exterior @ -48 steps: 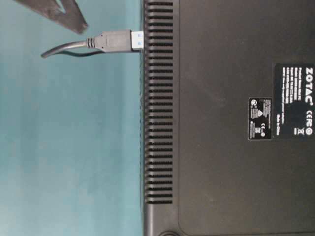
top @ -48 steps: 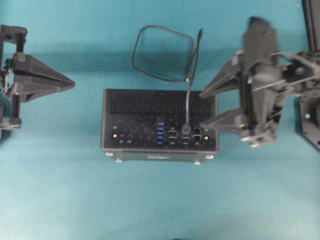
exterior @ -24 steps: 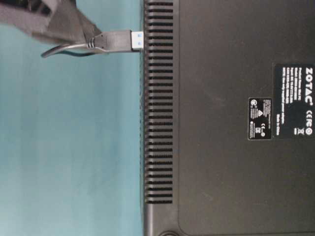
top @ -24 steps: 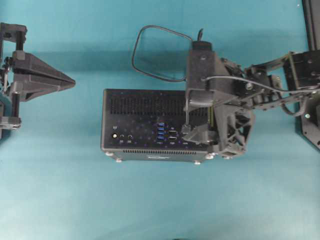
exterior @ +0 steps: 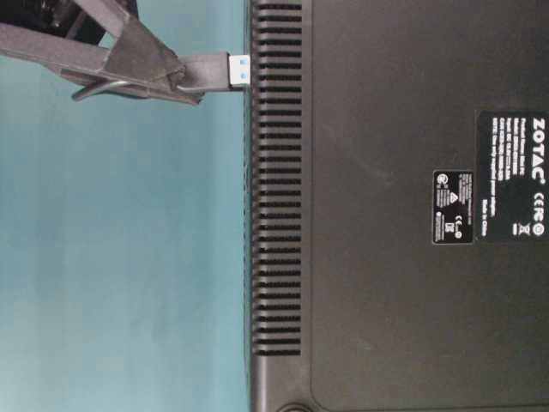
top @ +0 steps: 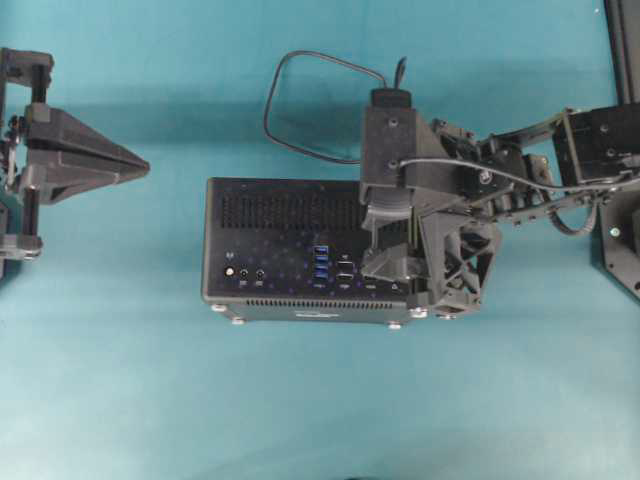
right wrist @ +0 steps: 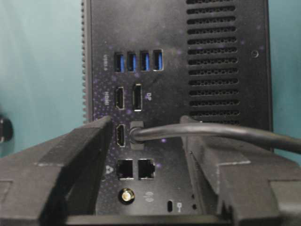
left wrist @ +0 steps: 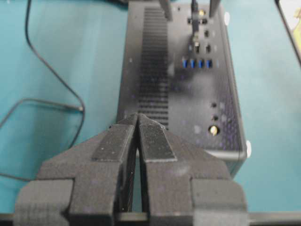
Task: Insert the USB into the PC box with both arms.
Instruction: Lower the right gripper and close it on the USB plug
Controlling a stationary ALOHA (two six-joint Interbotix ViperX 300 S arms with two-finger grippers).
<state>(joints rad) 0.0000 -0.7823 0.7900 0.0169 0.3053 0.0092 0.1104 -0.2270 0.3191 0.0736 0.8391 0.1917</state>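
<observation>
Since the earlier frame, the right gripper (right wrist: 146, 155) has been brought over the PC box (top: 290, 215), fingers half-open astride the USB (right wrist: 137, 134) plug; its rigid housing, not the limp cable, is best gripped. The left gripper (left wrist: 138, 125) is seen closed, empty.

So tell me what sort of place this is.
Most likely a robotics lab test bench: a teal tabletop holds only a black mini PC and a looped cable, with two black robot grippers, left and right, working from either side.
</observation>
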